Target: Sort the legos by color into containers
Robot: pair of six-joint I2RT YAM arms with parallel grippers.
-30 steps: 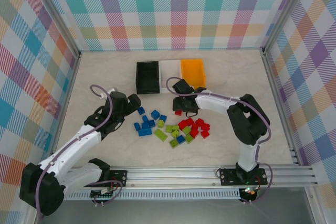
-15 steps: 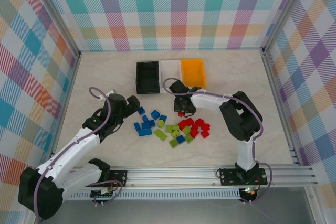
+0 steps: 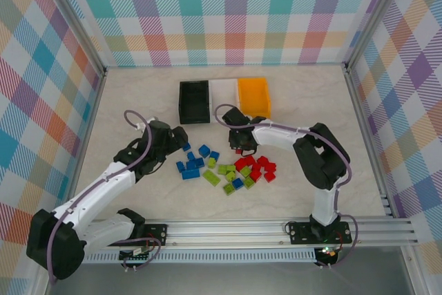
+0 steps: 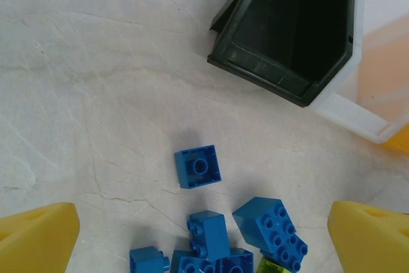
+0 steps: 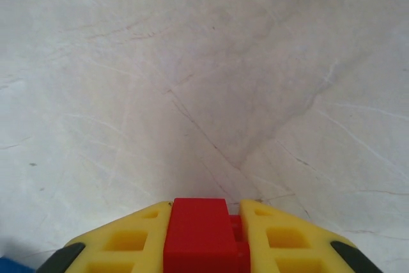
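The black bin [image 3: 194, 101], white bin [image 3: 224, 92] and orange bin [image 3: 254, 93] are standing side by side at the back of the marbled table [image 3: 138, 101], with the right arm [image 3: 290, 132] reaching across just in front of them. The small studded legos are lying loose nearer the arms: blue bricks [image 3: 190, 165] left, lime green bricks [image 3: 224, 170] in the middle, red bricks [image 3: 257, 167] right. The right gripper [image 3: 239, 144] is clenching one red brick [image 5: 198, 234] between its yellow fingers [image 5: 128, 241], while the left gripper [image 3: 178, 137] is hanging spread wide above the blue bricks.

Bright, diffuse light covered the marbled table [image 3: 138, 101]; shadows lay soft and faint, the white bin [image 4: 364, 119] nearly overexposed.
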